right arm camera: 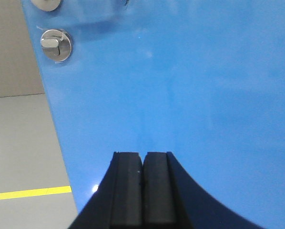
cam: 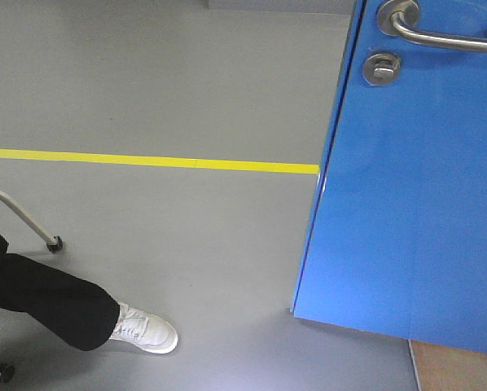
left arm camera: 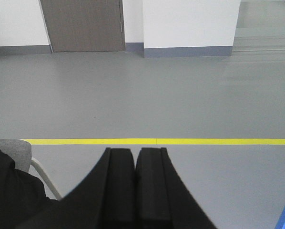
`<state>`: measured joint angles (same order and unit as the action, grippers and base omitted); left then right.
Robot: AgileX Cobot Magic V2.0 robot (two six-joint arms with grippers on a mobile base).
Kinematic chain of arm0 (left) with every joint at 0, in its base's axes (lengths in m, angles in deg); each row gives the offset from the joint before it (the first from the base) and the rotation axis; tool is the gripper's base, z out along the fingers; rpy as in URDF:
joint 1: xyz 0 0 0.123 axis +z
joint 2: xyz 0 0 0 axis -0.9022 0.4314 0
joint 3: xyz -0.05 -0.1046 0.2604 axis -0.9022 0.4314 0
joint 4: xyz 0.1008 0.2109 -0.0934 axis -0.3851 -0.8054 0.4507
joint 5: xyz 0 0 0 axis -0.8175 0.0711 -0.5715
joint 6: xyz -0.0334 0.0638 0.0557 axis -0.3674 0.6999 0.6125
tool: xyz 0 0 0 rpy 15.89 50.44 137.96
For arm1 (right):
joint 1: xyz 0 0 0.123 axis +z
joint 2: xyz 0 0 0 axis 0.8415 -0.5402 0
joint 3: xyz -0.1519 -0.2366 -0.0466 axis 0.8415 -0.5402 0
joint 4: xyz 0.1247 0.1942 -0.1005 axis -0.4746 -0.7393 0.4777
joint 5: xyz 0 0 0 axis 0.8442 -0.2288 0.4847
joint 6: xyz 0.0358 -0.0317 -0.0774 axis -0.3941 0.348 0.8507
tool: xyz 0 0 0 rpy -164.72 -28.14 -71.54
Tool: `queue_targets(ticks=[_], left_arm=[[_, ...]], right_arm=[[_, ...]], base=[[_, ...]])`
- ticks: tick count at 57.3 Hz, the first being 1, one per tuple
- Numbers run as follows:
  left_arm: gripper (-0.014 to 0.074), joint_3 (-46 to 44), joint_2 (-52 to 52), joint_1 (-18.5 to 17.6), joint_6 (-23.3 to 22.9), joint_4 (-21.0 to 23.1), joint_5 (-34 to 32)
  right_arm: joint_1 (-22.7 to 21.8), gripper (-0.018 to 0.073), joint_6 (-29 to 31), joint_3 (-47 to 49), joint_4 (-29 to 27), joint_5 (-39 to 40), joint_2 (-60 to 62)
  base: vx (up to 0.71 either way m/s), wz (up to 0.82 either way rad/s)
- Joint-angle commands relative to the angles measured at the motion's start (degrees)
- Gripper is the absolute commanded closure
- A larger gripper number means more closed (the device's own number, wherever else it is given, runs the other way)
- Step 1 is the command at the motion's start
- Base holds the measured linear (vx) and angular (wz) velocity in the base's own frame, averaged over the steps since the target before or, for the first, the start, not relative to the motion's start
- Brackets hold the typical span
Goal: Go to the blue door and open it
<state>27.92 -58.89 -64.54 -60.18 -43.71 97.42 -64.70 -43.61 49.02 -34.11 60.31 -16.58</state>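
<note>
You are at the door now, so the drive-up part looks done and the opening part is what you have in hand. The grey floor (cam: 146, 98) fills the left of the front view, and the blue door (cam: 414, 187) fills the right, its dark free edge running down toward the floor and its face angled across the frame (whether it is already off the latch or simply seen at a slant, you cannot tell from here). A yellow floor line (cam: 146, 160) runs up to that edge, and a seated person's leg and white shoe (cam: 150, 331) sit at the lower left, well apart from the door. High on the panel you have the silver lever handle (cam: 443, 32), and just below it the round thumb-turn lock (cam: 381, 67). Your right claw (right arm camera: 143, 164) faces the blue panel low of the lock, its pads pressed together and holding nothing; your left claw (left arm camera: 135, 160) points out over open floor, likewise closed and empty. Next, I judge, you must raise the right claw to the lever, part the pads and press it down.
</note>
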Motion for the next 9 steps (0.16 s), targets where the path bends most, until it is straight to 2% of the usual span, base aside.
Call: queue_targets(ticks=[1, 9], left_arm=[[0.0524, -1.5, -0.7, -0.4, -0.4, 0.2, -4.9], [0.0524, -1.5, -0.7, -0.4, -0.4, 0.2, -4.9]], right_arm=[[-0.2, 0.0547, 0.2, -0.1, 0.6, 5.2, 0.6], [-0.2, 0.0547, 0.2, -0.1, 0.6, 5.2, 0.6]], base=[[0.0, 0.0], [0.0, 0.0]])
